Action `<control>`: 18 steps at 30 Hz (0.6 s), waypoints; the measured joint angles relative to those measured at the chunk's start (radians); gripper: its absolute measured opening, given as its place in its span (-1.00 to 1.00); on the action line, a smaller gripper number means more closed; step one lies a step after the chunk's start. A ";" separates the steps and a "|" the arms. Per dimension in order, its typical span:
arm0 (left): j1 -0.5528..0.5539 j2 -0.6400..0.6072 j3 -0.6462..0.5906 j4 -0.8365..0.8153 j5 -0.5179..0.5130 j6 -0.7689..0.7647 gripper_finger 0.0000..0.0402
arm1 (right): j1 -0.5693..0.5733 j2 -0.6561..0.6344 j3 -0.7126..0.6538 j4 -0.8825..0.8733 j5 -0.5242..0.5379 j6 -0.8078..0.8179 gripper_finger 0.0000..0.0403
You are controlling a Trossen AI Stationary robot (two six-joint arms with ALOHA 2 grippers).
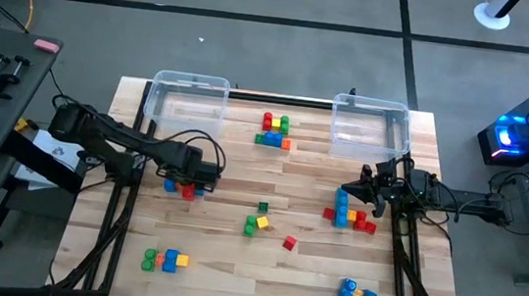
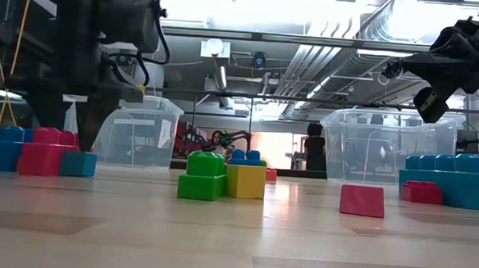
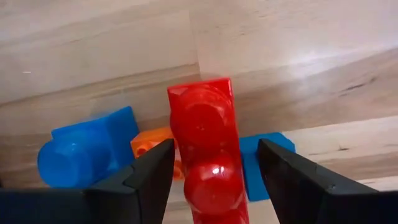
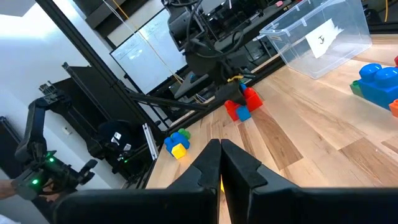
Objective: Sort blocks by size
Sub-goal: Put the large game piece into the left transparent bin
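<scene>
Left wrist view: left fingers point(image 3: 214, 171) spread astride red block point(image 3: 205, 149); blue block point(image 3: 87, 152) beside. Right wrist view: right fingers point(image 4: 219, 163) clenched.

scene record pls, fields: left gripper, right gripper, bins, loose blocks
left gripper: the left gripper is low over a cluster at the table's left, fingers either side of a red oblong block, a gap showing on both sides; blue block and orange block beside it
right gripper: the right gripper is shut, empty, raised by the blue and red cluster on the right
bins: left bin and right bin at the far edge, no blocks visible inside
loose blocks: red block, green and yellow pair mid-table
</scene>
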 joint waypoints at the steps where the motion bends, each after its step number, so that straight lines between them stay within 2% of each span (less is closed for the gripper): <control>1: 0.000 0.000 -0.006 0.011 0.000 0.005 0.03 | 0.000 0.000 0.000 0.000 0.000 0.000 -0.98; 4: -0.001 0.004 -0.012 0.009 0.021 0.008 -0.16 | 0.000 0.000 0.000 0.000 0.000 0.000 -0.98; 8: 0.000 -0.003 -0.008 0.012 0.017 0.008 -0.60 | 0.000 0.000 0.000 0.000 0.000 0.000 -0.98; 12: 0.000 -0.034 0.003 0.014 -0.004 0.036 -0.63 | 0.000 0.000 0.000 0.000 0.000 0.000 -0.98; 18: 0.021 -0.174 0.103 0.003 -0.051 0.115 -0.63 | 0.000 0.000 0.000 0.000 0.000 0.000 -0.98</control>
